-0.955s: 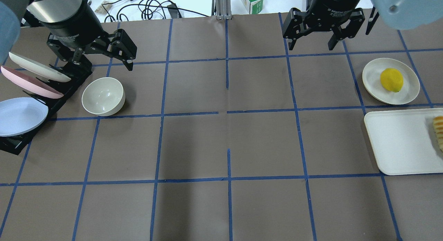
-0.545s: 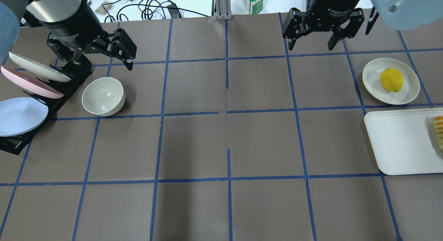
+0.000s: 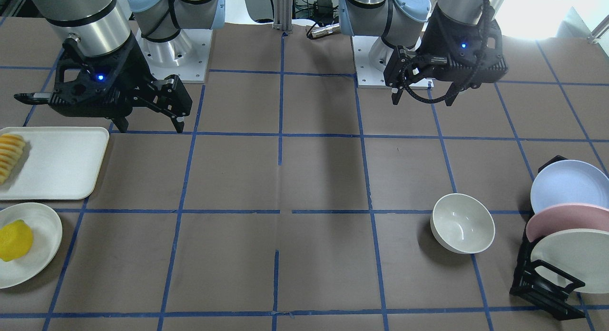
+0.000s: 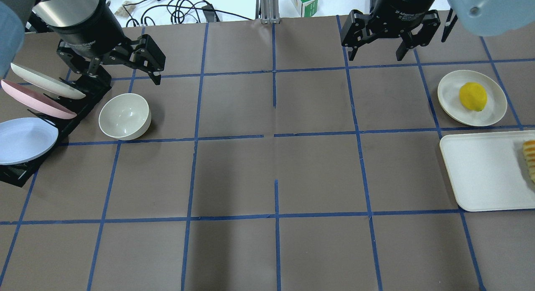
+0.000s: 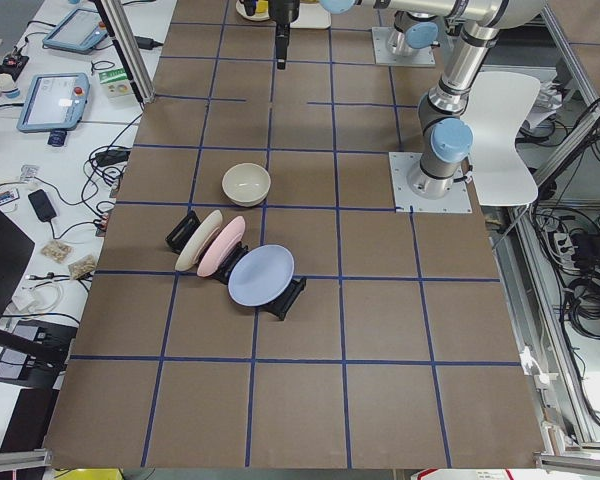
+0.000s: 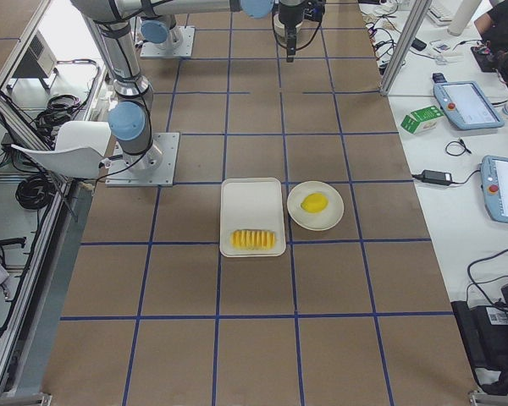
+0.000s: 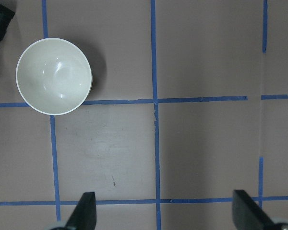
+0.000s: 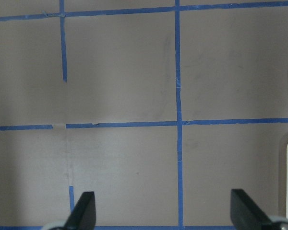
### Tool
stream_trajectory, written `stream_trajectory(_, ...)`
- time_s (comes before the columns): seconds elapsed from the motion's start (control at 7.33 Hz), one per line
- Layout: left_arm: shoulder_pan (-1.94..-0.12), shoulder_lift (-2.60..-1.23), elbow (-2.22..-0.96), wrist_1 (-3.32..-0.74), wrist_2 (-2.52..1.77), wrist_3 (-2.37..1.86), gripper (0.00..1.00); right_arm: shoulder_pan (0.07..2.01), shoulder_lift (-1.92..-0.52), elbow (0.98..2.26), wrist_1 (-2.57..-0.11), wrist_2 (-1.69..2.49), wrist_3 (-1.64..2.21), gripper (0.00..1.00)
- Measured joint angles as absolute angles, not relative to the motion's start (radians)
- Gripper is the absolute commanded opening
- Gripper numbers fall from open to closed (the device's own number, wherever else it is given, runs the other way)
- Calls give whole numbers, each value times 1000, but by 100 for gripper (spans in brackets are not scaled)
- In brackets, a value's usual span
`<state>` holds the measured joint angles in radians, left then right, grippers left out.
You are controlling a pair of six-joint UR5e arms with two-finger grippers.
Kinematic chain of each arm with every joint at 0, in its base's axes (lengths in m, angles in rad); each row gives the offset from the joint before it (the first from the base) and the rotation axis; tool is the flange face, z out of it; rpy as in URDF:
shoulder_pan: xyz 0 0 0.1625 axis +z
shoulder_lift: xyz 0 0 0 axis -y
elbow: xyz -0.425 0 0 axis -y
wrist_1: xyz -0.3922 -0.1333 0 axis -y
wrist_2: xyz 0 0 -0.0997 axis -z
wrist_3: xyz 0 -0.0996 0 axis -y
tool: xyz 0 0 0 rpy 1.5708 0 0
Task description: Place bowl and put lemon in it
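Observation:
The off-white bowl (image 4: 124,116) stands upright and empty on the table's left side, next to the dish rack; it also shows in the front view (image 3: 462,222) and the left wrist view (image 7: 54,75). The yellow lemon (image 4: 472,96) lies on a shallow off-white plate (image 4: 449,90) at the far right, also seen in the front view (image 3: 14,239). My left gripper (image 4: 123,75) hangs open and empty above the table to the right of the bowl and nearer to me. My right gripper (image 4: 376,56) is open and empty, well to the left of the lemon's plate.
A black dish rack (image 4: 79,111) left of the bowl holds a white, a pink and a blue plate (image 4: 23,139). A white tray (image 4: 480,174) with a ridged piece of bread lies in front of the lemon's plate. Cables and a small carton (image 4: 304,0) lie beyond the far edge.

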<state>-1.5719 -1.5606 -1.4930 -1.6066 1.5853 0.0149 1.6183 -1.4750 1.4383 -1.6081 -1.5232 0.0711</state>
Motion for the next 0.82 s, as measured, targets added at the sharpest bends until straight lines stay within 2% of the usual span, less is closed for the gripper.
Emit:
stream_trajectory(0.41, -1484, -1636, -1483, -1591, 1578, 88, 100, 1604, -1474, 1427, -1606, -1537, 49, 100)
stream_trajectory(0.82, -1298, -1785, -1530, -1460, 1573, 328, 100, 1408, -1454, 1419, -1603, -1548, -156, 100)
